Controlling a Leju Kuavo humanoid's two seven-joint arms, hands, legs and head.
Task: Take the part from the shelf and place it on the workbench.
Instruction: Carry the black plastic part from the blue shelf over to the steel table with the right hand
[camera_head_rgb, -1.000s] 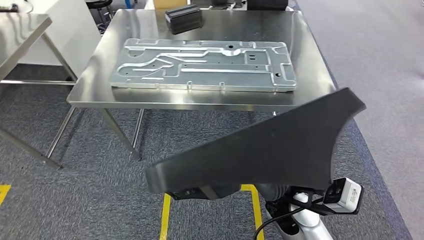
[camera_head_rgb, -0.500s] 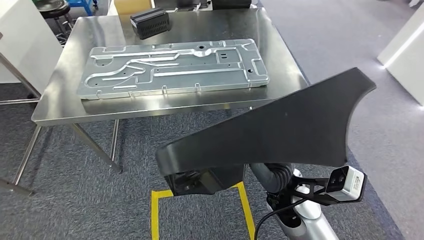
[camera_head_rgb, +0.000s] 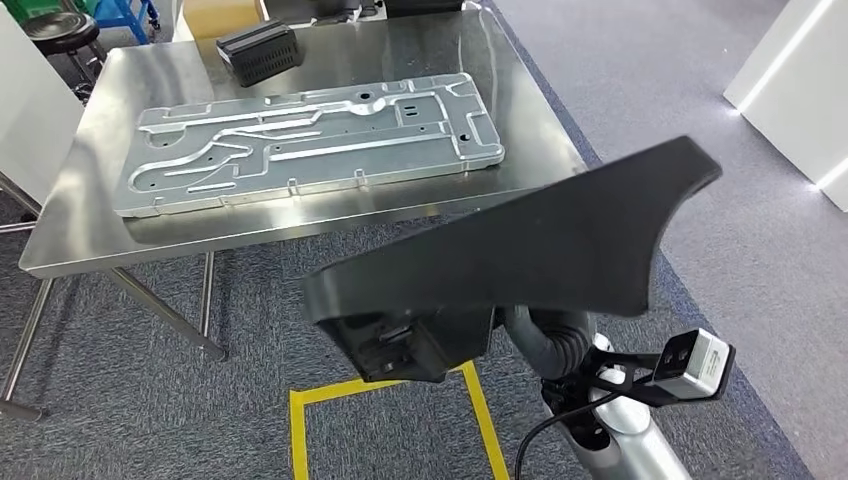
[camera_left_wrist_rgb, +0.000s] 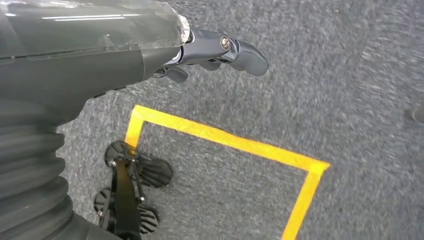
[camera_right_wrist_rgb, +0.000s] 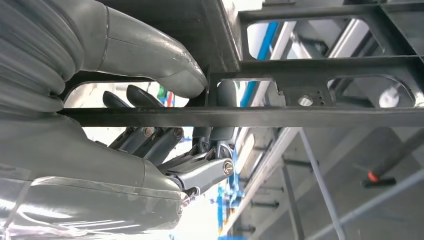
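A big flat black part (camera_head_rgb: 540, 250) with a flared end hangs low in front of me in the head view, over the carpet short of the steel workbench (camera_head_rgb: 300, 225). My right arm (camera_head_rgb: 600, 430) rises under it. In the right wrist view my right hand (camera_right_wrist_rgb: 165, 145) grips the part's black frame bar (camera_right_wrist_rgb: 310, 116), the thumb (camera_right_wrist_rgb: 150, 55) on one side and the fingers on the other. My left hand (camera_left_wrist_rgb: 210, 50) hangs over the carpet and holds nothing, its fingers loosely bent.
On the workbench lie a long machined aluminium plate (camera_head_rgb: 310, 140) and a black box (camera_head_rgb: 258, 52) at the far side. Yellow floor tape (camera_head_rgb: 380, 392) marks a square beneath me. A white cabinet (camera_head_rgb: 800, 90) stands at right, a stool (camera_head_rgb: 60, 25) at far left.
The whole picture has shifted, so the camera has moved: the workbench now sits further left and looks turned. The black part stays in my right hand.
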